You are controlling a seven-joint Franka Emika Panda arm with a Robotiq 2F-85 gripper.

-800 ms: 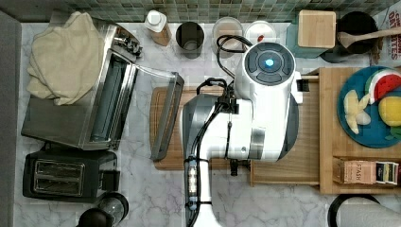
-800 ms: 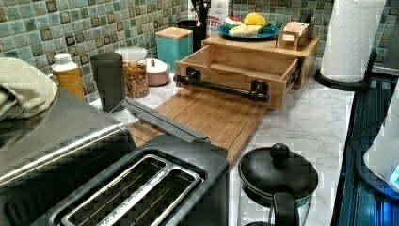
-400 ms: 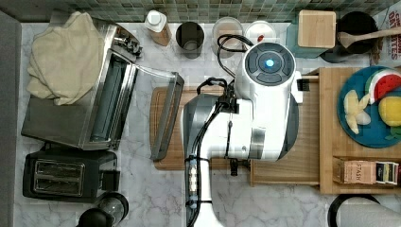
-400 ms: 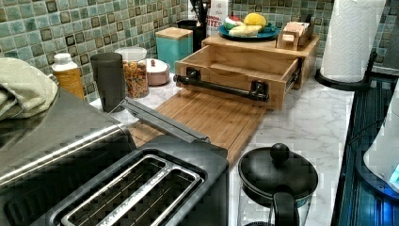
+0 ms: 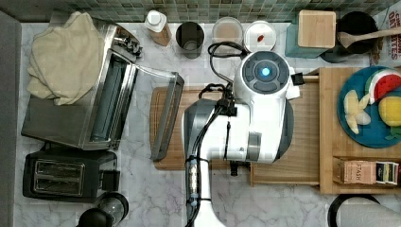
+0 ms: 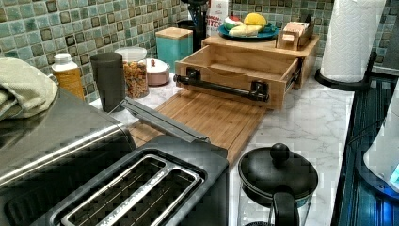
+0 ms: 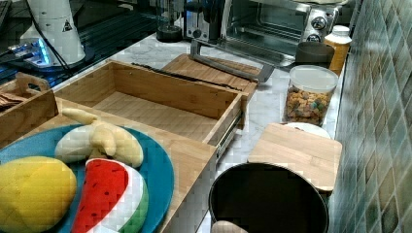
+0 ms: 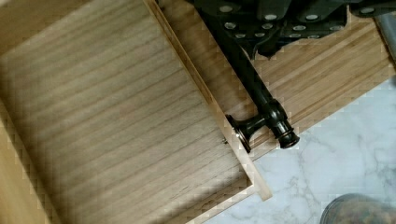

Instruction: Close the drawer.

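The drawer (image 8: 116,121) stands open, its handle (image 8: 261,100) beneath the tool (image 8: 275,18).

Marble counter (image 6: 306,122), cutting board (image 6: 211,117), toaster (image 5: 66,177)

Drawer (image 6: 244,75) interior bare — cutting board (image 6: 211,117) before it unobstructed.
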